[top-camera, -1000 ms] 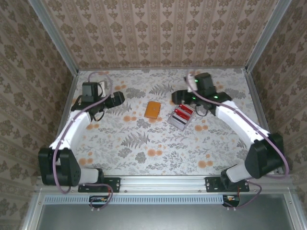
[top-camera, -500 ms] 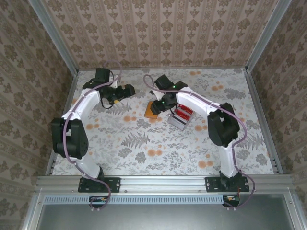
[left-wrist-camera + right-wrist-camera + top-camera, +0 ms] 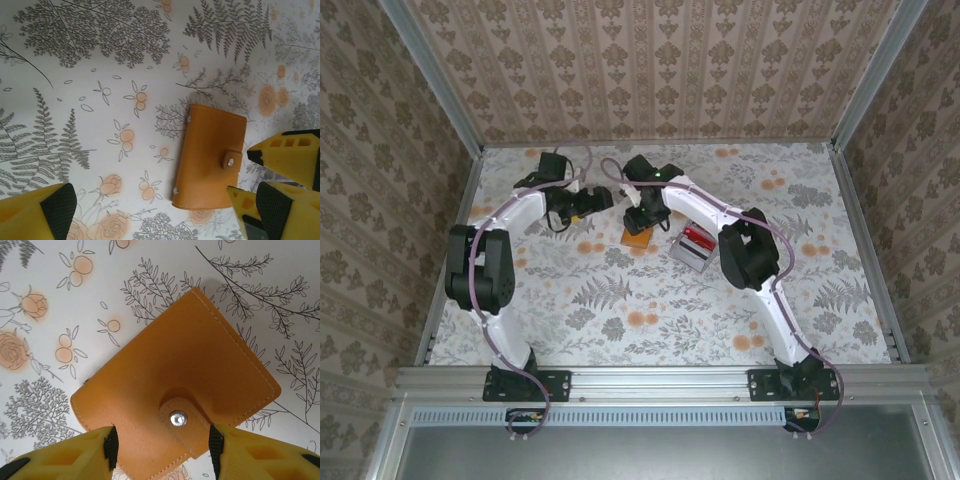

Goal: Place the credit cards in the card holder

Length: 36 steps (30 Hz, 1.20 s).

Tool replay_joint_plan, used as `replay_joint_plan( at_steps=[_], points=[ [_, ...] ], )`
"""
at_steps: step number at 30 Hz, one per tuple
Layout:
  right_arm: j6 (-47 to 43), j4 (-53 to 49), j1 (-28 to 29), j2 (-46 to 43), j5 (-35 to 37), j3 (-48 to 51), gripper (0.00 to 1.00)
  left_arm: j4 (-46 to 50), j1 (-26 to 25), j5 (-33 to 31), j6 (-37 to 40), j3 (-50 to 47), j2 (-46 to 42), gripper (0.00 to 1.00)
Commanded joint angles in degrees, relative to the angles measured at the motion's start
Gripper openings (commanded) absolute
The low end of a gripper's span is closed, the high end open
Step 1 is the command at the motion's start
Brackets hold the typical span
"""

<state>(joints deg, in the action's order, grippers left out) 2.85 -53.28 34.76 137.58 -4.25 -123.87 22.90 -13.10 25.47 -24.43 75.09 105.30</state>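
The orange-tan card holder (image 3: 636,238) lies shut on the floral table, its strap snapped down by a silver clasp (image 3: 178,417). My right gripper (image 3: 639,214) hovers open right over it, and its yellow fingers (image 3: 107,447) stand on either side of the strap. I cannot tell whether they touch the leather. My left gripper (image 3: 602,198) is open wide just left of the holder (image 3: 210,157), which lies flat beyond the fingers (image 3: 52,210). Red credit cards (image 3: 701,238) stand in a pale grey slotted stand (image 3: 686,253) to the holder's right.
The right arm's yellow finger (image 3: 290,152) juts in beside the holder's clasp edge in the left wrist view. Both arms reach across the far middle of the table (image 3: 620,300). Patterned walls close in the back and sides.
Both arms have swung in toward the card holder. The right gripper moved from by the card stand to over the holder, and the left gripper moved right up beside it.
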Motion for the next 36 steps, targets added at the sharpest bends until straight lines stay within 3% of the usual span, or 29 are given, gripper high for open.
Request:
replay_joint_plan(
  at_steps=[1,17,21,27,36],
  points=[
    [-1.1,-4.9,0.7,2.4,2.4,-4.9,0.51,-4.2,1.5,-0.3,1.0,-2.9,0.1,0.96],
    [-3.3,-8.7,2.2,6.5,7.6,-7.7,0.46,-2.8,2.1,0.9,0.9,-3.3,-3.1,0.96],
    [-3.8,-7.9,2.3,6.6,8.1,-5.5,0.38,-2.8,2.1,1.5,0.4,-3.8,-3.2,0.96],
    [-2.6,-6.1,2.4,6.2,5.6,-3.5,0.12,-2.9,1.9,1.4,-0.2,-5.5,-4.3,0.96],
    [1.9,4.3,3.0,-5.4,-0.9,10.3,0.07,-5.8,0.0,2.1,-3.5,-10.2,-6.1,0.94]
  ],
)
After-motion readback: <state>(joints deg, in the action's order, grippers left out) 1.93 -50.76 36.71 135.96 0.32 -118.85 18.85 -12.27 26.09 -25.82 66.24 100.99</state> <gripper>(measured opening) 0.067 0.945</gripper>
